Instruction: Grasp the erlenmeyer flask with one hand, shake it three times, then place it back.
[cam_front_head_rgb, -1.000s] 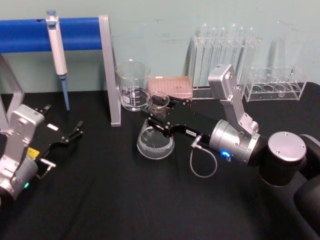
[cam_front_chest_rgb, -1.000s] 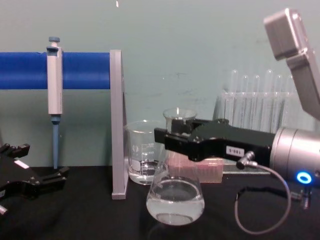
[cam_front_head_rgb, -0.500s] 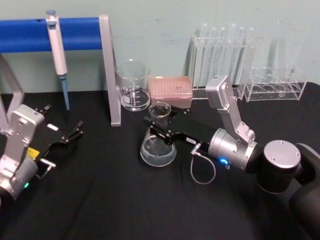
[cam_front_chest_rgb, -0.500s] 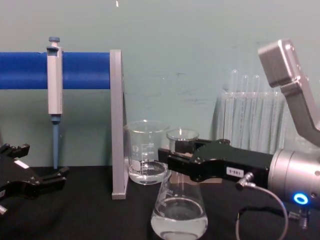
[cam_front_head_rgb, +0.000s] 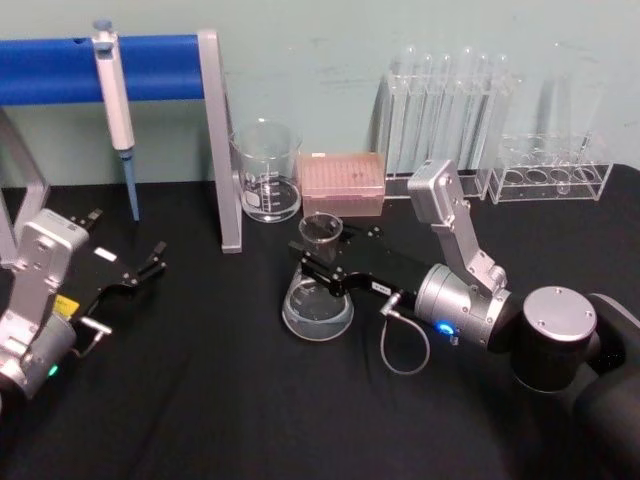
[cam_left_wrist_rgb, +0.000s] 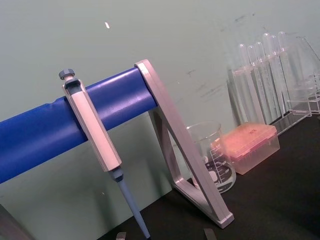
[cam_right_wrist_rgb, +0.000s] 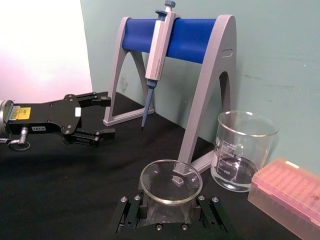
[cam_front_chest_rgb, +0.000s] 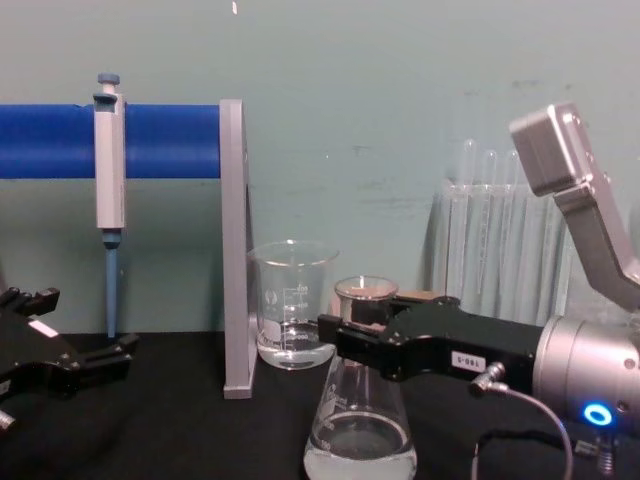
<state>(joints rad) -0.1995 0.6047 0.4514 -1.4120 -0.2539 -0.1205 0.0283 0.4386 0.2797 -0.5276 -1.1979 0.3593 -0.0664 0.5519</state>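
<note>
Your right hand (cam_front_head_rgb: 322, 262) is clamped on the neck of the flask (cam_front_head_rgb: 318, 302), which stands upright near the middle of the black surface (cam_front_head_rgb: 200, 400), in front of the beaker (cam_front_head_rgb: 266, 172). Your left hand (cam_front_head_rgb: 150, 262) rests open near the surface's left edge.

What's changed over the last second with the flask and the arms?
The right gripper, shut on the erlenmeyer flask at its neck throughout, has brought it down and toward the robot; in the chest view its base now sits lower against the black table. Whether it touches the table is unclear. The left gripper, beaker and pipette have not moved.
</note>
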